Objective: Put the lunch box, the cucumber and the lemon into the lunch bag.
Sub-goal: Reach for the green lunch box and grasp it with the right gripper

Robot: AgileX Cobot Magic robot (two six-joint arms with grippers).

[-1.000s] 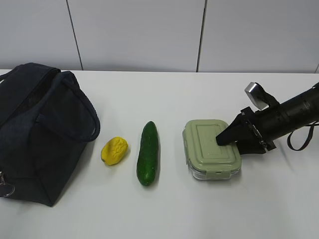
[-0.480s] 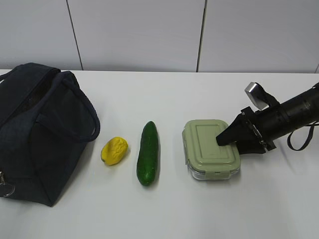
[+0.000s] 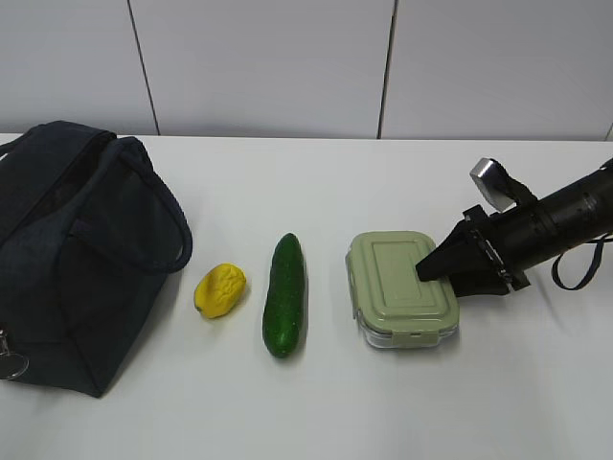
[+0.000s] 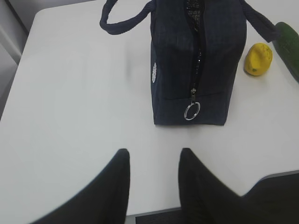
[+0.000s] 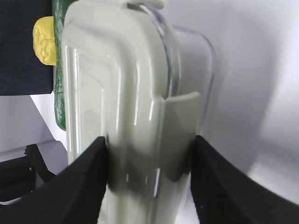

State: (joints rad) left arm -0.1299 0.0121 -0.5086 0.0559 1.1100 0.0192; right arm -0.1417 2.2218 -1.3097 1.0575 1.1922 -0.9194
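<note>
The lunch box (image 3: 397,283), clear with a sage-green lid, sits on the white table right of centre. My right gripper (image 3: 431,268) is shut on its right end; in the right wrist view the gripper (image 5: 149,139) has a finger pressed on each side of the box (image 5: 121,93). The cucumber (image 3: 284,294) lies left of the box, and the lemon (image 3: 220,289) left of the cucumber. The navy lunch bag (image 3: 77,249) stands at the far left. My left gripper (image 4: 154,151) is open and empty, short of the bag (image 4: 196,60).
The bag's metal ring pull (image 4: 192,110) hangs at the end facing my left gripper. A loop handle (image 3: 153,220) droops towards the lemon. The table's near edge (image 4: 201,212) runs just under the left fingers. A white panelled wall (image 3: 306,67) stands behind.
The lunch box has shifted slightly to the left with my right gripper on it. The bag, lemon and cucumber have not moved.
</note>
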